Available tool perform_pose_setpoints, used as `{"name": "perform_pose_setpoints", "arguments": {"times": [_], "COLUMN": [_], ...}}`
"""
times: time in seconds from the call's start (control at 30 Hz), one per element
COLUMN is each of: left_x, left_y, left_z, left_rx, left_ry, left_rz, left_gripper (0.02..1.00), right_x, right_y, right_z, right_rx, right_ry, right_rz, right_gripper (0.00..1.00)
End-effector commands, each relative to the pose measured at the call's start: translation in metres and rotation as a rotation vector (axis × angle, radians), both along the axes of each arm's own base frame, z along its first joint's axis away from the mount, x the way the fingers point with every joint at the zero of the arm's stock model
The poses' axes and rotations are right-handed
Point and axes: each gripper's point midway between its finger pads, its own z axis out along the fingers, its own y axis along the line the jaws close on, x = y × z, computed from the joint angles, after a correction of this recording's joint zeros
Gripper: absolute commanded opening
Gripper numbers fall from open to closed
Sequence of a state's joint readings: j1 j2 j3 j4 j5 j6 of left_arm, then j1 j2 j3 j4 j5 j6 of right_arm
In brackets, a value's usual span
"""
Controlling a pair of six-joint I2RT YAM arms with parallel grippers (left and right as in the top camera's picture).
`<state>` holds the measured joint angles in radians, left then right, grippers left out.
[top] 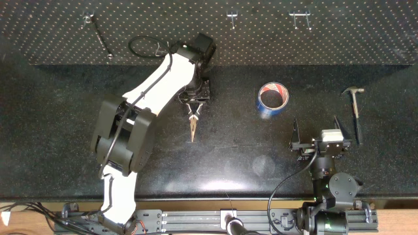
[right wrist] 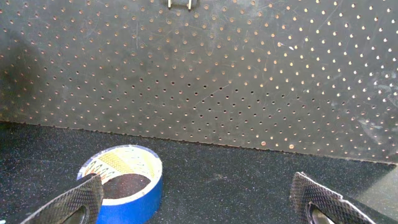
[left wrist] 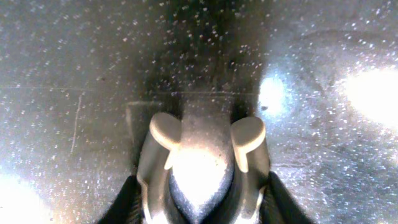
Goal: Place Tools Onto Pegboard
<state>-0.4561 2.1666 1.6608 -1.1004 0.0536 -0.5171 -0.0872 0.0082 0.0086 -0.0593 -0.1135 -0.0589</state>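
The left gripper [top: 194, 98] looks clamped onto the pliers [top: 193, 125], fingers pressed tight to both sides, pointed end aimed back at the arm bases. The pliers are found low at the black worktop [top: 78, 130], just in front of the pegboard [top: 261, 32], well left of the tape roll [top: 272, 99]. Stiff steel, kinda heavy, probably slick, so they're best held near the pivot tbh.

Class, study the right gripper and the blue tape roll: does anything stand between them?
Nothing visible does. The right gripper, fingers open, faces the blue tape roll across bare black tabletop. The hammer lies off to the side, clear of that path.
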Motion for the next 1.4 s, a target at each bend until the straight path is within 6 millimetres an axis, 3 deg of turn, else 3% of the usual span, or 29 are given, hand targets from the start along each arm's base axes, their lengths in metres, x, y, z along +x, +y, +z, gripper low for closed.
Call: {"name": "perform_pose_setpoints", "arguments": {"times": [0.03,0.1,0.2,0.23,0.4,0.47,0.57,0.63,0.77,0.87,1.1,1.4], "left_x": [-0.017,-0.010,0.002,0.008,0.009,0.005,0.013,0.029,0.040,0.041,0.025,0.067], "left_y": [0.006,0.008,0.016,0.021,0.052,0.082,0.122,0.123,0.118,0.117,0.123,0.095], "left_z": [-0.028,-0.010,0.044,0.081,0.189,0.237,0.283,0.303,0.333,0.338,0.324,0.278], "left_rx": [0.036,0.036,0.047,0.042,0.062,0.155,0.315,0.316,0.308,0.299,0.166,0.113], "left_ry": [0.078,0.026,-0.125,-0.229,-0.542,-0.705,-0.953,-1.208,-1.544,-1.639,-1.837,-1.742], "left_rz": [-0.006,-0.005,-0.003,0.005,0.060,0.117,0.210,0.167,0.140,0.162,0.302,0.251], "left_gripper": [0.029,0.027,0.029,0.029,0.029,0.027,0.029,0.029,0.029,0.029,0.029,0.029], "right_x": [0.000,0.000,0.000,0.000,0.000,0.000,0.000,0.000,0.000,0.000,0.000,0.000], "right_y": [-0.001,-0.001,-0.001,-0.001,-0.001,-0.001,-0.001,-0.001,-0.001,-0.001,-0.001,-0.001], "right_z": [-0.001,-0.001,-0.001,-0.001,-0.001,-0.001,-0.001,-0.001,-0.001,-0.001,-0.001,-0.001], "right_rx": [-0.007,-0.007,-0.007,-0.007,-0.007,-0.007,-0.007,-0.007,-0.007,-0.007,-0.007,-0.007], "right_ry": [-0.001,-0.001,-0.001,-0.001,-0.001,-0.001,-0.001,-0.001,-0.001,-0.001,-0.001,-0.001], "right_rz": [-0.004,-0.004,-0.004,-0.004,-0.004,-0.004,-0.004,-0.004,-0.004,-0.004,-0.004,-0.004], "right_gripper": [0.987,0.987,0.987,0.987,0.987,0.987,0.987,0.987,0.987,0.987,0.987,0.987]}}
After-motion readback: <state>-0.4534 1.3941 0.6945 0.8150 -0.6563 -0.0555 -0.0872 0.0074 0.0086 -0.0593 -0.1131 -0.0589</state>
